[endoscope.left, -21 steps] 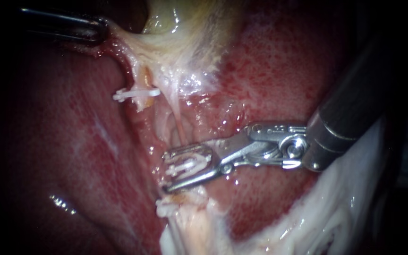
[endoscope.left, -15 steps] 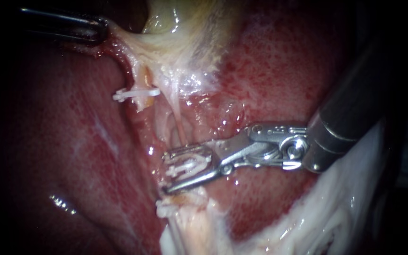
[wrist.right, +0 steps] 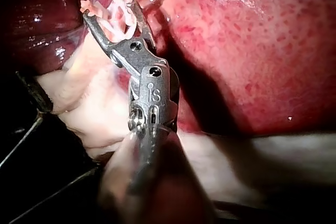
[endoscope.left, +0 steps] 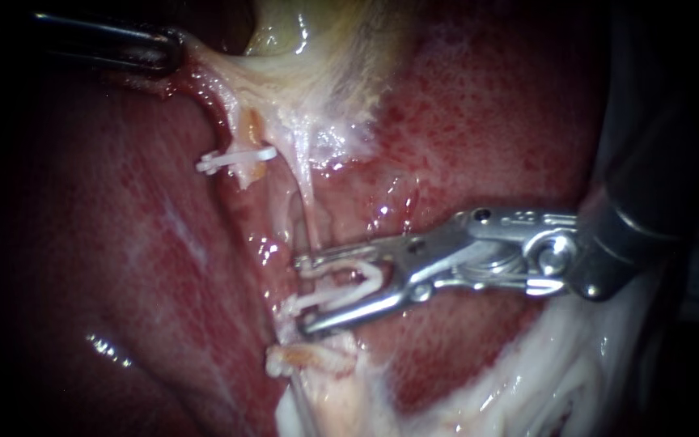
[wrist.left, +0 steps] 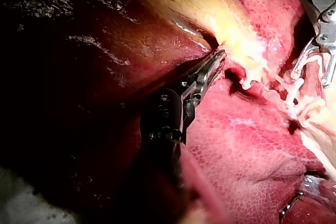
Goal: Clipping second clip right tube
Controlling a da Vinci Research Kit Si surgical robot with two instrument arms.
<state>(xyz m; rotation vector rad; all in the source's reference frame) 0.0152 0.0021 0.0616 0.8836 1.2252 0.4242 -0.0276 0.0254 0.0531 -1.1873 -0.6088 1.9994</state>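
Observation:
My right instrument (endoscope.left: 299, 295) comes in from the right with its jaws spread around a white clip (endoscope.left: 348, 285), each jaw against one leg of it. The clip's open end lies at the thin pale right tube (endoscope.left: 307, 206), which runs down from the gallbladder (endoscope.left: 309, 73) to the jaws. In the right wrist view the same clip (wrist.right: 116, 10) sits between the jaws (wrist.right: 109, 8). Another clip (endoscope.left: 294, 358) sits lower on pale tissue, and one (endoscope.left: 236, 159) crosses the left tube. My left instrument (endoscope.left: 176, 50), upper left, is shut on the gallbladder's edge (wrist.left: 231, 40).
Red liver (endoscope.left: 123, 243) lies left of the tubes and liver (endoscope.left: 479, 129) also rises to their right. White fatty tissue (endoscope.left: 560, 380) runs along the lower right under my right instrument's shaft. My right instrument's jaws (wrist.left: 314, 61) show beyond the left one in its wrist view.
My right instrument's wrist has drawn back to the right and its jaws have turned. The clip between them now shows as an open V. The left instrument has held still.

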